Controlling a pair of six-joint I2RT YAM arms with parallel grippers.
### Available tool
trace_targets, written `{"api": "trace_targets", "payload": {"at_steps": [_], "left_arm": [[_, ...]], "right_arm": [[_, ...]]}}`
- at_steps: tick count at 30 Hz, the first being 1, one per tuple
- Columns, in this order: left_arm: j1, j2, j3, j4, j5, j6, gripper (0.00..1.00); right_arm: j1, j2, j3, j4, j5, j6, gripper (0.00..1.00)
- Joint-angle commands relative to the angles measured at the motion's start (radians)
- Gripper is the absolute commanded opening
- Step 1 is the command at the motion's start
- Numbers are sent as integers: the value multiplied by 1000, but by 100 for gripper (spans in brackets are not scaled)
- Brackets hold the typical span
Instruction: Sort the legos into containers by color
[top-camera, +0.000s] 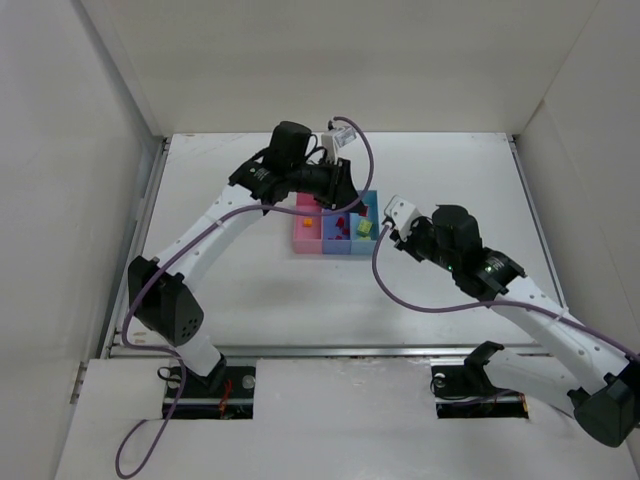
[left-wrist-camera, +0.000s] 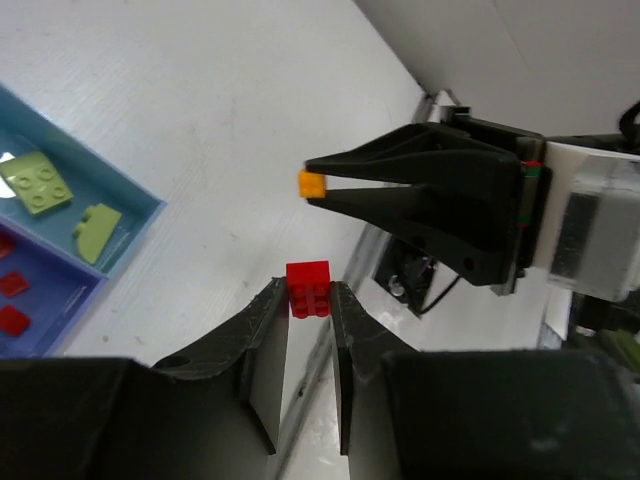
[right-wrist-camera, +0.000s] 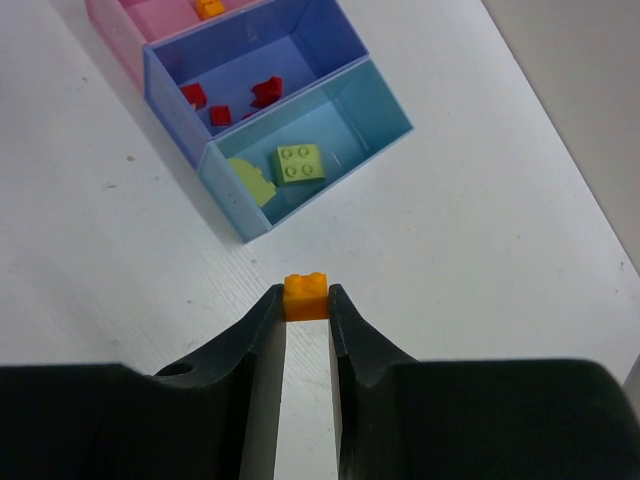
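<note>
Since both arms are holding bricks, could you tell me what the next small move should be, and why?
Probably ease the left gripper across until its red brick hangs over the medium blue bin. Its fingers clamp that brick short of the bin, where other red pieces already lie.

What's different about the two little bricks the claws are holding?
The red brick sits in the left gripper; the orange brick in the right gripper. Other red pieces lie in the medium blue bin, another orange piece in the pink bin. Both are pinched at the fingertips.
</note>
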Motion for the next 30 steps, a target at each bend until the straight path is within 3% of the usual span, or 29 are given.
{"api": "trace_targets", "payload": {"at_steps": [1,3,6,11,18,22,25,27,30], "left_arm": [[5,-25,-5,-35,-130,103,0],[5,7,-5,-35,-323,172,0],[-4,58,-20,3,-489,261,0],[7,116,-106,120,-526,261,0],[7,193,-106,138,-611,261,1],[7,202,-132,187,-596,261,12],[7,213,-123,184,-562,261,27],[7,236,-110,166,-551,261,43],[7,245,-99,144,-551,261,55]], "right_arm": [[-1,-14,21,12,9,14,3],[-1,-34,21,22,9,26,3],[-1,-63,21,36,-2,35,3],[-1,-75,32,36,-21,45,3],[-1,-95,41,16,-21,45,3],[-1,-95,32,16,-30,45,3],[-1,-95,32,7,-30,45,3],[-1,-95,41,7,-30,45,3],[-1,-95,41,-2,-30,45,3]]}}
